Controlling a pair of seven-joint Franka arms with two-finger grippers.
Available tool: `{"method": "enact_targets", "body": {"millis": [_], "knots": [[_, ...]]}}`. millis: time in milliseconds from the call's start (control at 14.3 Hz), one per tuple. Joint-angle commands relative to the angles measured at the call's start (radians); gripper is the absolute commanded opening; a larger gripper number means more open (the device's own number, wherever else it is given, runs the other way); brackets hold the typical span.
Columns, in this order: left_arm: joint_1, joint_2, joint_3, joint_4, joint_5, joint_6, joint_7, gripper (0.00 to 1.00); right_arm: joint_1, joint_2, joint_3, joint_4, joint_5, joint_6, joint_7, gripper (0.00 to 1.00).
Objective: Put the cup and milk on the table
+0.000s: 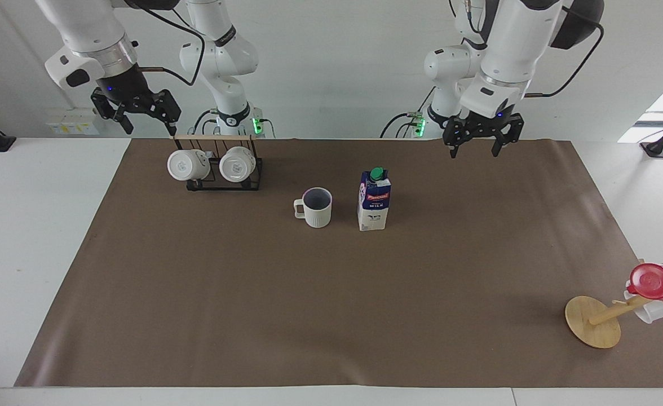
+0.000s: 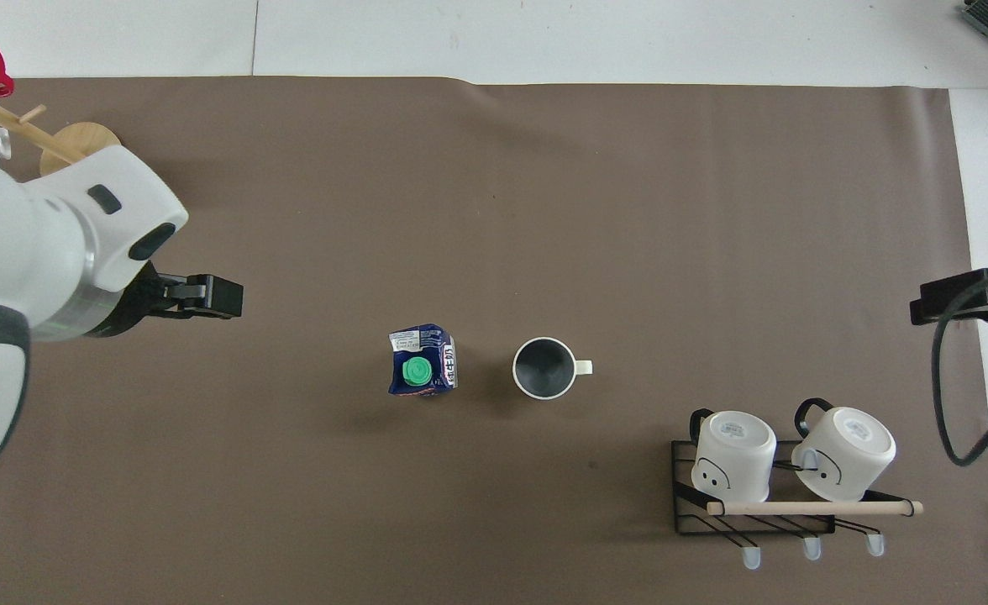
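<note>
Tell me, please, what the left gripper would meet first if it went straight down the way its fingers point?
Probably only the brown sheet on the table: the left gripper hangs open with nothing under it, clear of the milk, though depth is uncertain.

The milk [image 1: 374, 201] carton, standing just beside the cup [image 1: 316, 207] toward the left arm's end of the bench, carries a red label reading "Pascual" and, under it, the word "MILK" in small letters. A white sticker on the carton's top, next to the green cap, bears print too small to read. No other text is legible.
</note>
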Motion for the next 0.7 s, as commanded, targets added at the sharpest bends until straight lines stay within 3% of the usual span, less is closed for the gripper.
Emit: {"method": "enact_targets", "body": {"millis": [0,631], "knots": [[0.020,0.000,0.017,0.060,-0.016,-0.060,0.044,1.00,-0.011,-0.014,0.007,-0.011,0.022,0.005,0.017,1.00],[0.039,-0.005,0.065,0.066,-0.014,-0.081,0.044,1.00,-0.013,-0.014,0.007,-0.014,0.020,0.019,0.014,1.00]]}}
